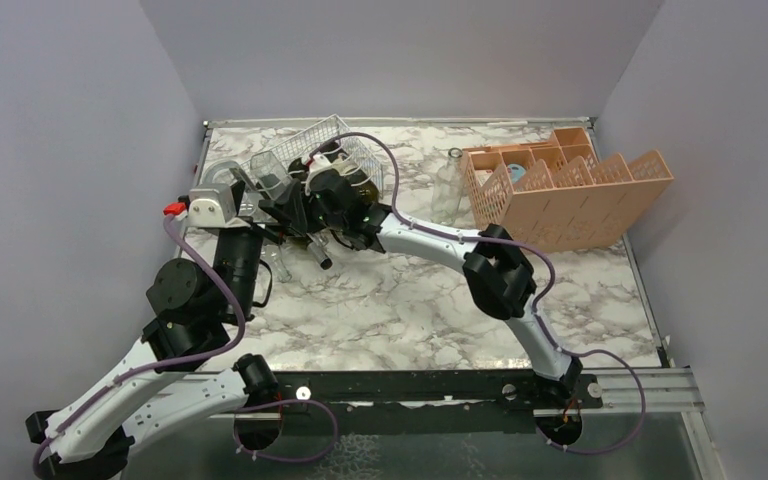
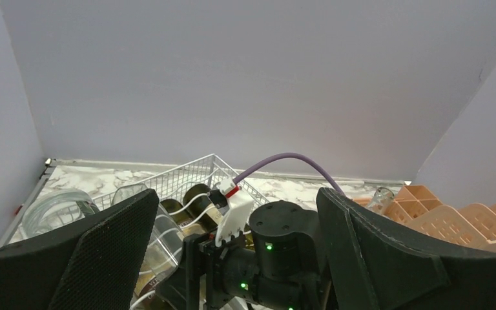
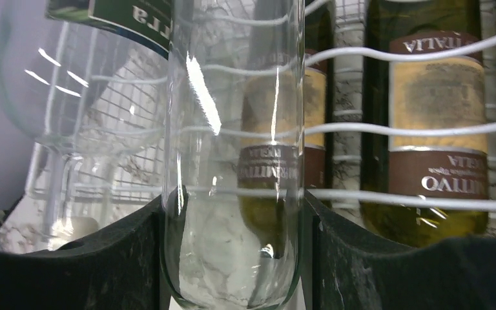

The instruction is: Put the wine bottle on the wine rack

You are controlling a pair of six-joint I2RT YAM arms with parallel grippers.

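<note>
Clamped in the right gripper [image 3: 236,245], the clear bottle [image 3: 232,129] is best eased level into a cradle of the rack [image 1: 345,135]; the left gripper [image 2: 239,226] is spread wide.

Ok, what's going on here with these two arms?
The right gripper is clamped on a clear glass bottle, holding it at the white wire wine rack, where dark labelled bottles lie. The left gripper hovers wide open close by the right arm's wrist, holding nothing.
</note>
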